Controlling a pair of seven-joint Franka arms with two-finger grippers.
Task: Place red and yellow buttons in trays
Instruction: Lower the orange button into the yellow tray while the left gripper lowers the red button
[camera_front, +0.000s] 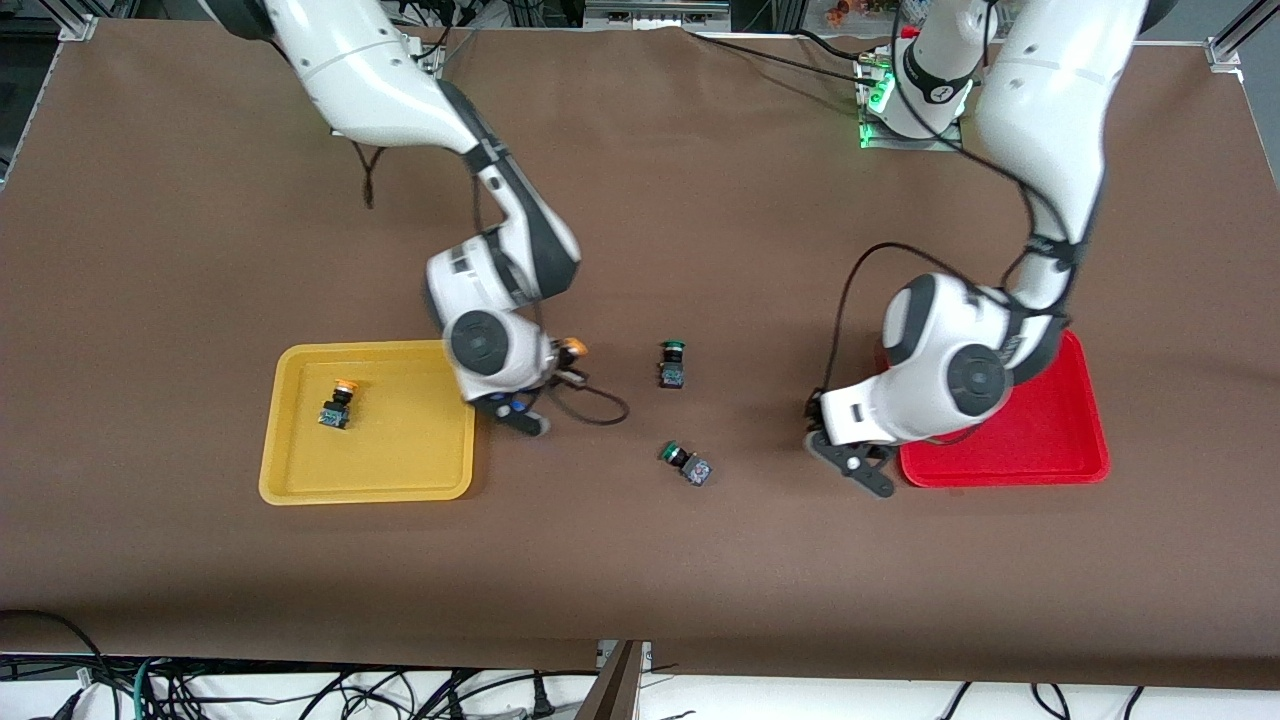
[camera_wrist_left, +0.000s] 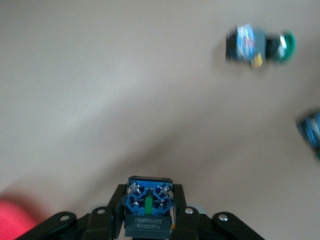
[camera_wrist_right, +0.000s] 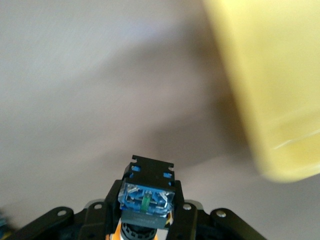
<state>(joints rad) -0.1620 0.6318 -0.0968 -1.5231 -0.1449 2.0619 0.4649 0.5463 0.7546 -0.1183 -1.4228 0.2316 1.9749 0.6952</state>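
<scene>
My right gripper (camera_front: 524, 412) (camera_wrist_right: 147, 192) is shut on a yellow button (camera_wrist_right: 146, 199), blue-grey base outward, orange cap toward the wrist. It hangs over the table just beside the yellow tray (camera_front: 300, 480) (camera_wrist_right: 270, 90), on the side toward the table's middle. A second yellow button (camera_front: 337, 403) lies in that tray. My left gripper (camera_front: 852, 458) (camera_wrist_left: 149, 197) is shut on a button (camera_wrist_left: 149, 206) whose cap is hidden, over the table beside the red tray (camera_front: 1060, 455). No red cap shows anywhere; my left arm covers part of the red tray.
Two green-capped switches lie on the brown table between the trays, one (camera_front: 672, 362) farther from the front camera and one (camera_front: 686, 462) nearer. Both show in the left wrist view, one in full (camera_wrist_left: 260, 45) and one at the frame's edge (camera_wrist_left: 312, 132). A loose cable (camera_front: 600, 410) loops beside my right gripper.
</scene>
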